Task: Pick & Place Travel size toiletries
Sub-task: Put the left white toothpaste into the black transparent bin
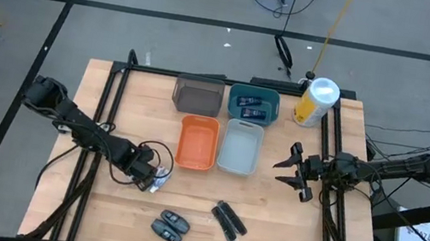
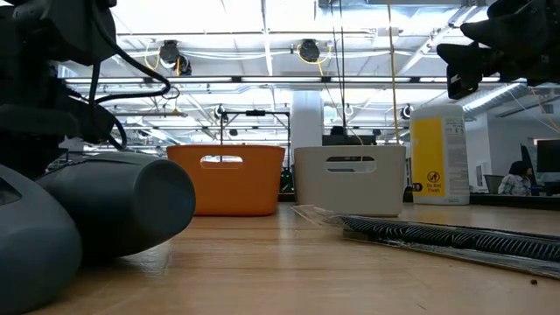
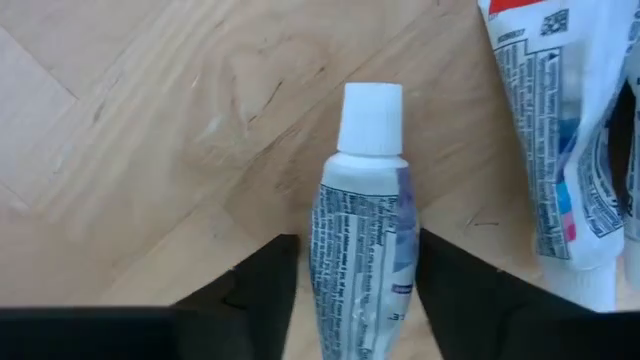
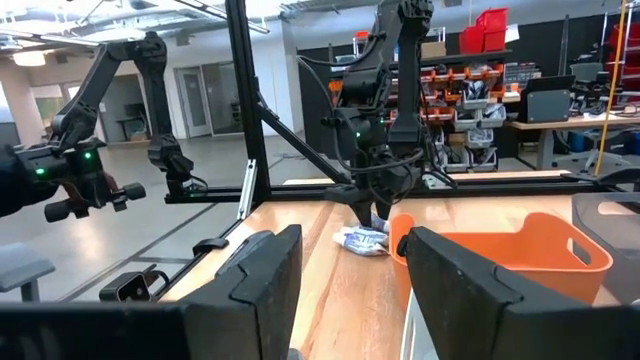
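Three silvery-white tubes lie side by side on the wooden table at its near left. My left gripper points down over them and is closing on the one with the white cap; the other two tubes lie beside it. Two dark grey ovals and two slim black bars lie near the front edge. Two dark blue tubes lie in the teal bin. My right gripper hovers open at the table's right, level, nothing between its fingers. My left gripper has the capped tube's body between its two fingers, below the cap. The fingers come from above, pointing down, one on each long side. The tube lies flat on the table.
Four bins stand at the middle back: grey-brown, teal, orange and white. A yellow-and-white canister stands at the back right. A black frame runs along the table's edges.
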